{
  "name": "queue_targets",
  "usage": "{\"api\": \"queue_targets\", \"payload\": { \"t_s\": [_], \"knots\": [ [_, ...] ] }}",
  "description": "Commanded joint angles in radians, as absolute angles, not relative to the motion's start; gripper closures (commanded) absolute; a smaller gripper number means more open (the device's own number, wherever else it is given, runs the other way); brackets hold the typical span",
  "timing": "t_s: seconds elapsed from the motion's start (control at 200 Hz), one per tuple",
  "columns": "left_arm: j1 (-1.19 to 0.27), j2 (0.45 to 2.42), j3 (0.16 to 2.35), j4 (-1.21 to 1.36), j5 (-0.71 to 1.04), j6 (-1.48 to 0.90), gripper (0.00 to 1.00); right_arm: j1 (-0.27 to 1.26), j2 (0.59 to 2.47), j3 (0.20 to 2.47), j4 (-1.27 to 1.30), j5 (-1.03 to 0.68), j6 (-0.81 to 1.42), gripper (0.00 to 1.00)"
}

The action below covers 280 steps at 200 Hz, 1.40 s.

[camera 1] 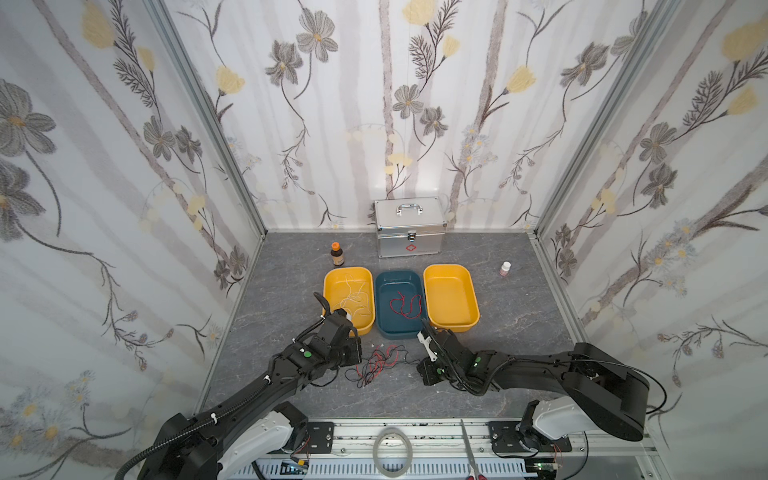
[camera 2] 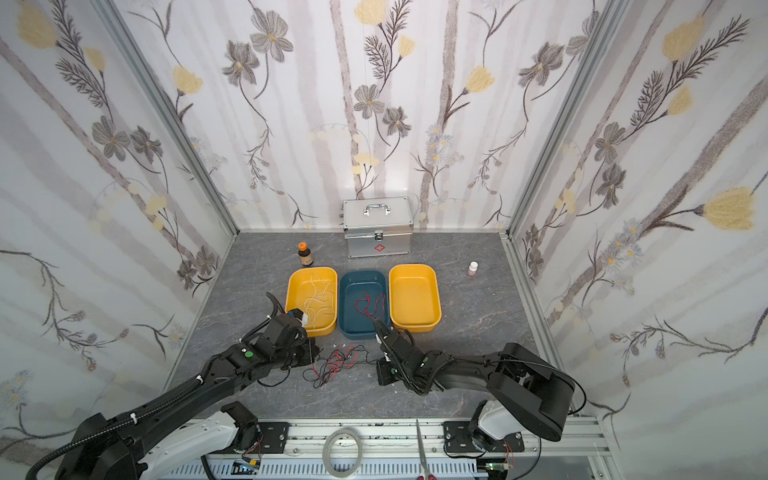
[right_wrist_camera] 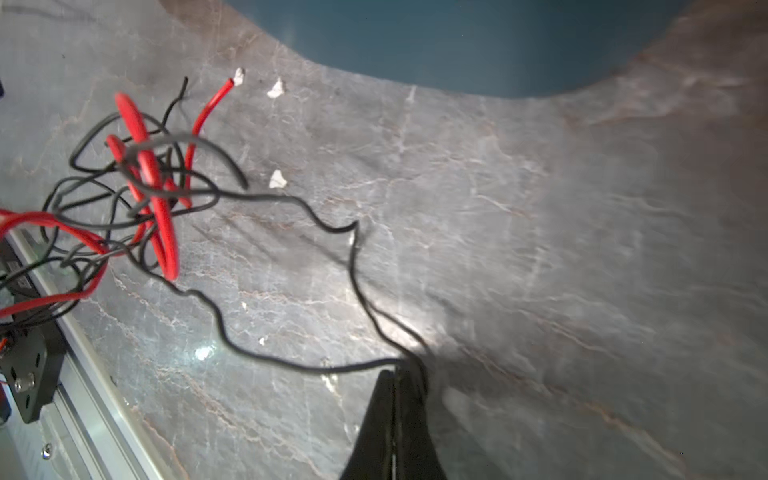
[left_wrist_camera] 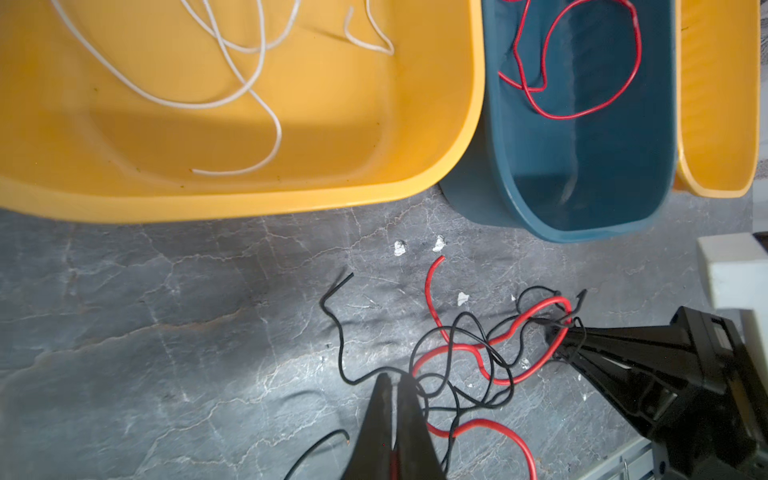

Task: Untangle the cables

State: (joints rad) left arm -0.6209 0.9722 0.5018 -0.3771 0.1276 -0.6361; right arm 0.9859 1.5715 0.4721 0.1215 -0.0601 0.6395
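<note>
**1. Table** (camera 1: 519, 353): grey marbled top. Work area; everything below sits on it.

**2. First-aid case** (camera 1: 409, 232): alu., lid shut, upright at back wall, well apart from the work. Looks like a bystander.

**3. Trays, 3 pcs**: in a row, touching side by side, betw. case and arms.
- Left yellow tray (camera 1: 349, 270): holds white cables (left_wrist_camera: 251, 85), loose.
- Blue tray (camera 1: 399, 334), middle: holds one red cable (left_wrist_camera: 561, 118), looped.
- Right yellow tray (camera 1: 451, 299): nothing in it. Prob. kept for black, since the scheme seems to be one colour per tray.

**4. Left gripper** (left_wrist_camera: 394, 380): jaws clenched, low at left side of tangle. A black strand runs into the tip and red shows betw. the fingers. Prob. serves as anchor.

**5. Right gripper** (right_wrist_camera: 395, 370): jaws clenched on black cable (right_wrist_camera: 353, 257), which runs back from the tip to the tangle as two strands. Sits right of tangle, in front of blue tray. Being opp. the left gripper, a pull would likely draw that strand out.

**6. Cable tangle** (camera 1: 380, 361): red + black, knotted, on table betw. the two grippers, in front of trays. Not yet sorted, so task looks part done.

**7. Bottles, 2 pcs**: brown bottle (camera 1: 337, 254) near back-left corner of left yellow tray; small white bottle (camera 1: 505, 268) right of right yellow tray, apart. Neither in play.

**8. White scraps** (right_wrist_camera: 276, 179): a few, on table betw. tangle and blue tray. Cannot tell what they are.
</note>
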Motion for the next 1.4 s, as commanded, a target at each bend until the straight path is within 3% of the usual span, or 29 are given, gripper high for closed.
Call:
{"api": "queue_targets", "payload": {
  "t_s": [0.0,0.16,0.425,0.62,0.705,0.844,1.039,1.294,1.394],
  "knots": [
    [-0.618,0.965,0.51,-0.4,0.094,-0.646,1.0,0.959,1.51,0.427,0.101,-0.013,0.674,0.95],
    [-0.614,0.966,0.518,-0.402,0.083,-0.648,1.0,0.881,1.382,0.347,0.083,0.017,0.725,1.0],
    [-0.607,0.965,0.519,-0.405,0.073,-0.649,1.0,0.735,1.18,0.242,0.009,0.079,0.794,1.0],
    [-0.605,0.964,0.518,-0.366,0.102,-0.641,1.0,0.716,1.102,0.232,0.089,-0.047,0.705,1.0],
    [-0.604,0.957,0.516,-0.348,0.117,-0.638,1.0,0.734,1.11,0.238,0.168,-0.126,0.674,0.92],
    [-0.604,0.956,0.518,-0.345,0.127,-0.635,1.0,0.846,1.178,0.284,0.255,-0.128,0.606,0.71],
    [-0.606,0.956,0.517,-0.336,0.14,-0.64,1.0,0.965,1.36,0.374,0.405,-0.17,0.526,0.53],
    [-0.606,0.951,0.518,-0.34,0.14,-0.637,1.0,1.034,1.563,0.533,0.402,-0.208,0.448,0.49],
    [-0.606,0.951,0.519,-0.337,0.137,-0.635,1.0,1.062,1.605,0.551,0.407,-0.241,0.446,0.43]
  ]
}}
